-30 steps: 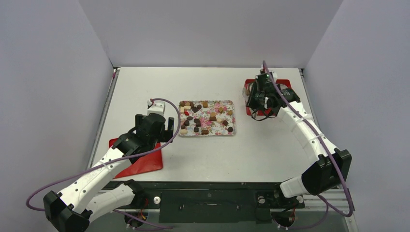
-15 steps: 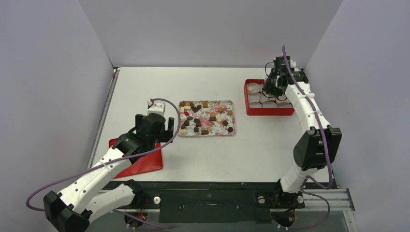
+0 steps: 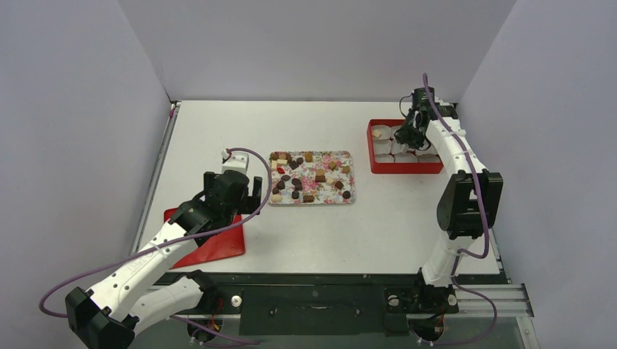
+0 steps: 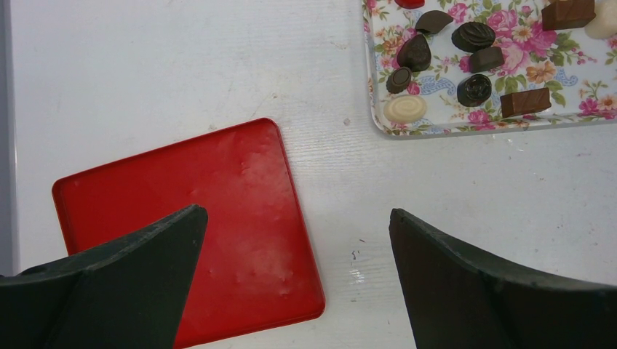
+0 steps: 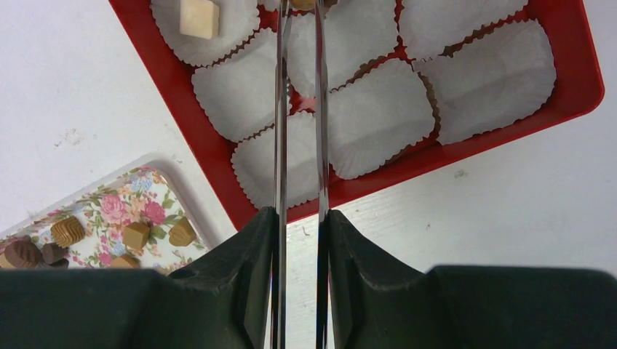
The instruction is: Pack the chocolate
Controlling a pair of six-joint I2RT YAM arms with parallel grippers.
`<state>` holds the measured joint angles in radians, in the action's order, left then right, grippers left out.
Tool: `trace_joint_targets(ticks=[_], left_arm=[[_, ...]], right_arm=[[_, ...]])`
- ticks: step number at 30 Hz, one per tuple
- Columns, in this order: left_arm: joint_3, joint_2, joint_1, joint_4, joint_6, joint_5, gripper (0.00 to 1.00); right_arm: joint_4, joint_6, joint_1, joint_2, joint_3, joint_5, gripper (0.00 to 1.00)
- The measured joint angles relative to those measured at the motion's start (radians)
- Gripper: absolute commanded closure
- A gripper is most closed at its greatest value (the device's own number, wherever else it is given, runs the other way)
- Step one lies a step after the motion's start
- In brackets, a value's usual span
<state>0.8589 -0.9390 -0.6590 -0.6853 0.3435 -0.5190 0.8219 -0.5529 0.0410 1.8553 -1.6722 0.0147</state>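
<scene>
One flower-patterned tray [image 4: 542, 73] carries roughly two dozen chocolates [image 4: 473, 35], too small to count exactly. One red box [image 5: 578, 80] at two o'clock shows seven white paper cups [image 5: 378, 116], with one cream cube [image 5: 199, 16] inside. One tan chocolate [image 5: 304, 3] sits in the right gripper [image 5: 300, 14]. One red lid [image 4: 182, 218] lies at eight o'clock.

You're working in a robotics lab cell: plain pale grey panels [image 3: 313, 43] box in the flat white counter [image 3: 320, 236] on three sides, and two white-and-black jointed arms [image 3: 156, 247] are bolted to a dark metal rail [image 3: 313, 304] along the frame's bottom edge.
</scene>
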Motion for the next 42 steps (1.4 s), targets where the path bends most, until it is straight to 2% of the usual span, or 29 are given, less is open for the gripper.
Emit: trace_joint_targets(ticks=[6,18,28,32,39,42], left_arm=[[0.000,0.000,0.000,0.000,0.000,0.000,0.03],[0.000,-0.004,0.000,0.000,0.000,0.000,0.04],[0.000,-0.004,0.000,0.000,0.000,0.000,0.03],[0.000,-0.004,0.000,0.000,0.000,0.003,0.04],[0.000,-0.004,0.000,0.000,0.000,0.007,0.04],[0.000,-0.004,0.000,0.000,0.000,0.008,0.04]], right_arm=[[-0.008,-0.005,-0.014,0.029,-0.021,-0.001,0.78],[-0.015,-0.010,-0.016,0.060,-0.048,-0.001,0.59],[-0.020,-0.012,-0.016,0.047,-0.045,-0.001,0.62],[-0.024,-0.012,-0.016,-0.026,0.034,-0.001,0.62],[-0.014,-0.003,0.001,-0.257,0.191,-0.004,0.61],[-0.006,0.005,0.056,-0.362,0.243,0.001,0.61]])
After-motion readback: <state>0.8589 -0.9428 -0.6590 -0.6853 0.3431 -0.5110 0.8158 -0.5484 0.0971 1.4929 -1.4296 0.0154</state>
